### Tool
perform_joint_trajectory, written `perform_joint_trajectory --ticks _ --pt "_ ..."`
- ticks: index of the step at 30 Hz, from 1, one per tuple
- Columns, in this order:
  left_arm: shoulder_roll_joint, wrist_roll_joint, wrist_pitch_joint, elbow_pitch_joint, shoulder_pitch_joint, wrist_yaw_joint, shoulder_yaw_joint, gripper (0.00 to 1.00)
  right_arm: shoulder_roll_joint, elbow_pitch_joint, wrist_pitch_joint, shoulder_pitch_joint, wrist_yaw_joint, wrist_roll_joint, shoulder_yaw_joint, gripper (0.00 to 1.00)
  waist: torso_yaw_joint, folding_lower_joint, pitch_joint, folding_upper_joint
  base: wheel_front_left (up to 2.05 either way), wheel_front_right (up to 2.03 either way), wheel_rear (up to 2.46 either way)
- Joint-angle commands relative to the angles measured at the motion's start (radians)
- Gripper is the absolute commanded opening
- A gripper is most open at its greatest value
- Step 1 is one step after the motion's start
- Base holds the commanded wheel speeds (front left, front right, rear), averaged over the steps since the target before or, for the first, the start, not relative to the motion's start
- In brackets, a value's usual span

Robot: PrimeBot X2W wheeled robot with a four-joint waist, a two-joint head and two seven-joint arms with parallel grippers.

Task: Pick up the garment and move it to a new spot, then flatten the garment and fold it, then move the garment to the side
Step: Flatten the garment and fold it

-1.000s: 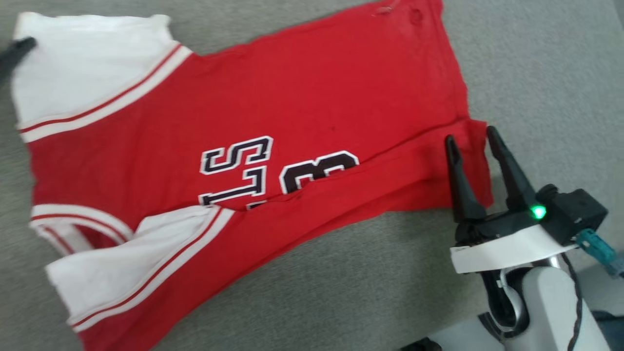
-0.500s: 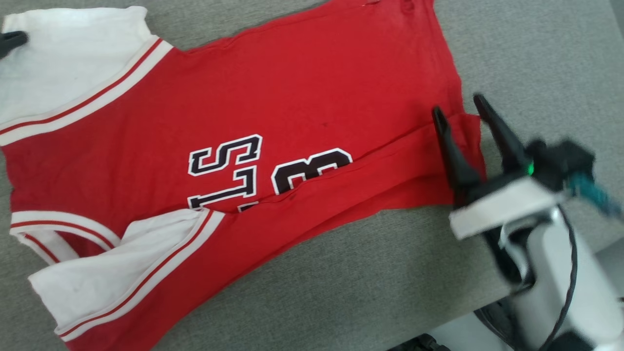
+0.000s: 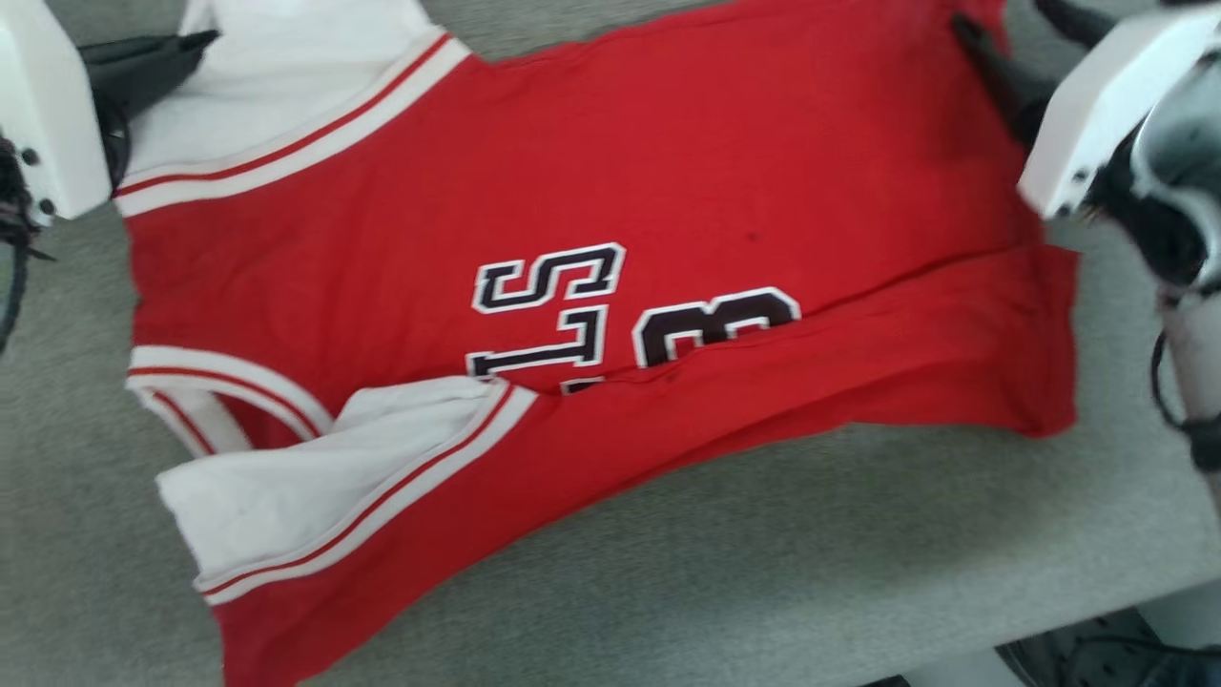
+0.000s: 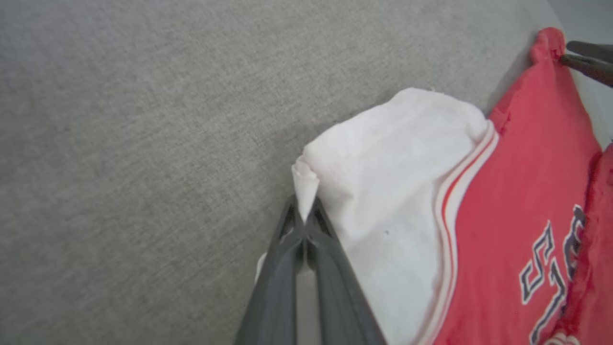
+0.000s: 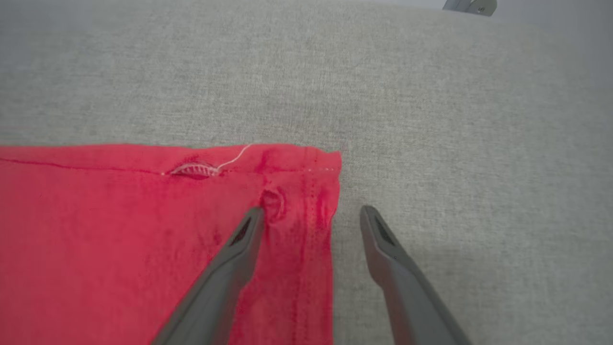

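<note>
The garment [image 3: 668,172], a red jersey with white sleeves and black lettering, lies spread on the grey table with its near side folded over. My left gripper [image 3: 196,43] is at the far left, shut on the edge of the white sleeve [image 4: 383,167], pinching a small peak of cloth between its fingertips [image 4: 304,218]. My right gripper [image 3: 1002,14] is open at the garment's far right hem corner [image 5: 306,167]. One finger [image 5: 244,235] rests on the red cloth and the other [image 5: 378,235] is over bare table. In the left wrist view the right gripper's fingers [image 4: 589,62] show by the far hem.
The grey cloth-covered table [image 3: 811,572] has bare room in front of the garment and beyond it [image 5: 431,96]. Its front edge [image 3: 1097,611] runs across the lower right, with dark gear below. A grey metal part [image 5: 471,5] sits past the far edge.
The left gripper has shut on the white sleeve. The right arm has moved from the near hem to the far hem corner, staying open. The head camera has shifted.
</note>
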Motion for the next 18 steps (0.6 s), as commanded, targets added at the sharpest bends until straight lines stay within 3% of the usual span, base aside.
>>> perform_joint_trajectory --ticks 1,7,9,10,11,18 --pt "-0.007 0.013 -0.004 -0.004 -0.001 0.001 -0.015 0.0 0.0 0.014 0.022 -0.019 0.0 0.01 0.008 1.0 0.023 0.0 0.011 -0.0001 0.0 0.0 0.0" --pt "-0.032 0.003 -0.033 -0.022 -0.013 0.001 -0.045 0.0 -0.007 0.094 0.13 -0.076 0.0 0.034 0.007 1.0 0.063 0.0 0.019 -0.0001 0.0 0.0 0.0" --pt "-0.037 -0.003 -0.046 -0.031 -0.014 0.001 -0.051 0.0 -0.006 0.103 0.136 -0.083 0.0 0.031 0.005 0.41 0.069 0.0 0.017 -0.0001 0.0 0.0 0.0" --pt "-0.04 -0.006 -0.054 -0.034 -0.014 0.001 -0.053 0.0 -0.005 0.105 0.131 -0.084 0.0 0.032 0.0 0.16 0.072 0.0 0.014 -0.0001 0.0 0.0 0.0" --pt "-0.041 -0.012 -0.062 -0.039 -0.014 0.001 -0.053 0.0 -0.004 0.107 0.125 -0.083 0.0 0.035 -0.004 0.0 0.075 0.0 0.011 -0.0001 0.0 0.0 0.0" --pt "-0.014 -0.07 -0.148 -0.143 0.015 0.001 -0.032 0.0 -0.028 0.081 0.085 -0.057 0.0 0.044 -0.015 0.0 0.099 0.0 -0.054 -0.0001 0.0 0.0 0.0"
